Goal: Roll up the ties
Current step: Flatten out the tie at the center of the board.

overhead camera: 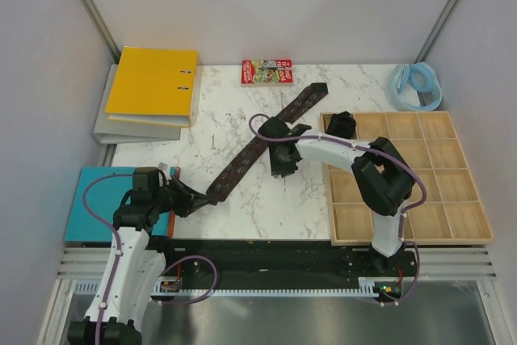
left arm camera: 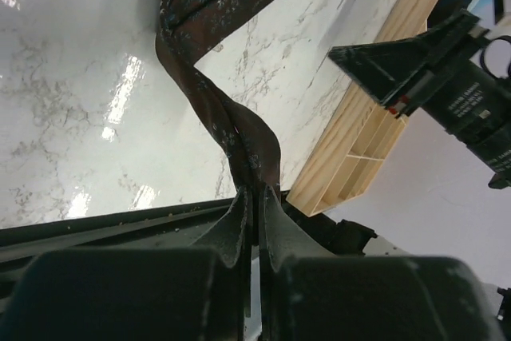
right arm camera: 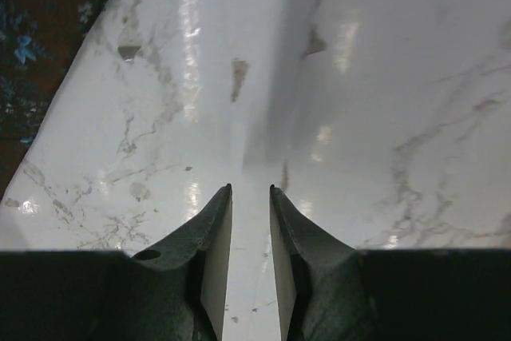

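The left wrist view is showing up close the left gripper (left arm camera: 254, 196) pinching one end of the twisting dark brown, blue-flecked fabric necktie (left arm camera: 211, 109); the right gripper (right arm camera: 250, 191) is hovering narrowly parted, empty.

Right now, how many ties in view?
2. One long tie lies diagonally across the marble table, near end pinched in the left gripper; one rolled tie sits in the far-left compartment of the wooden tray. None else visible.
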